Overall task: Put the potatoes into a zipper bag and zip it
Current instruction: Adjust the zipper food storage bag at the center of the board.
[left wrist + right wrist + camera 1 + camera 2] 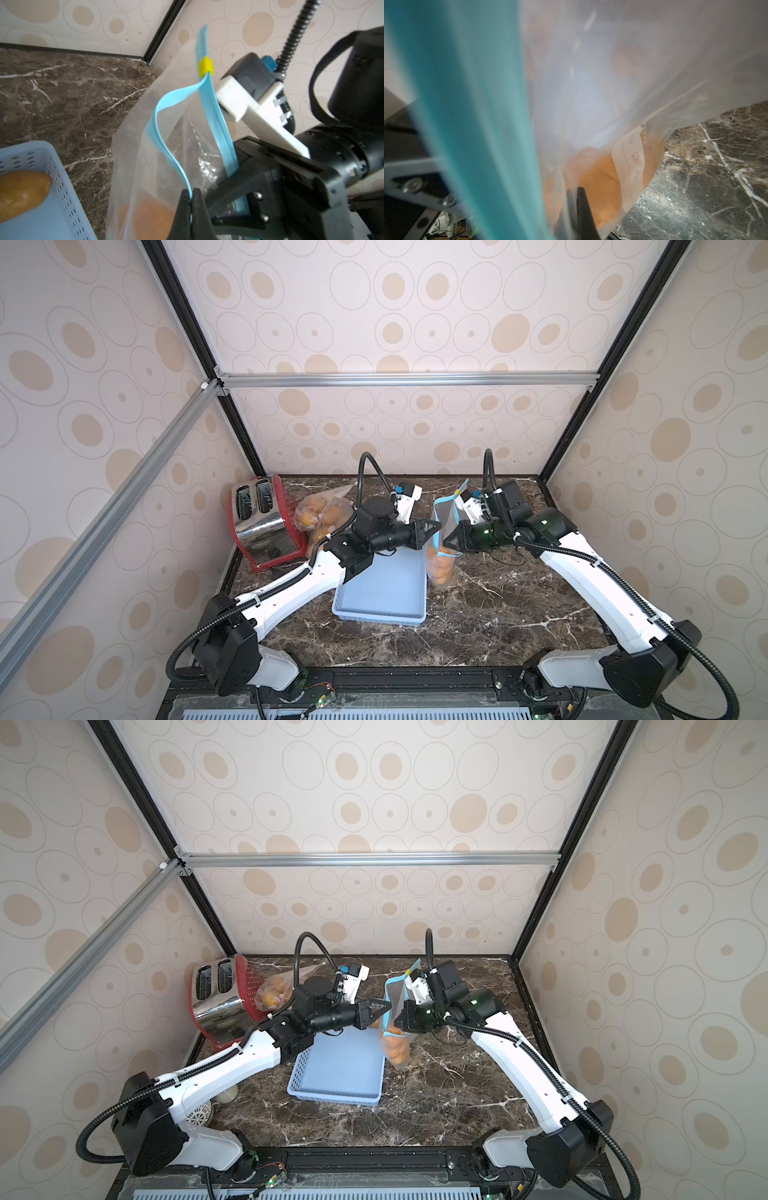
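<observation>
Clear zipper bag (133,166) — pinched by left gripper (191,190).

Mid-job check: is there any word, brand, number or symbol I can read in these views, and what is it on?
No words or numbers are readable in any view.
The label on the zipper bag: small outline pictograms with round shapes, too blurred to read.
The toaster: no legible marking.
The blue basket: no visible marking.

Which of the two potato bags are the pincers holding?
The blue-zipped bag beside the basket; the other bag lies by the toaster, untouched.
</observation>
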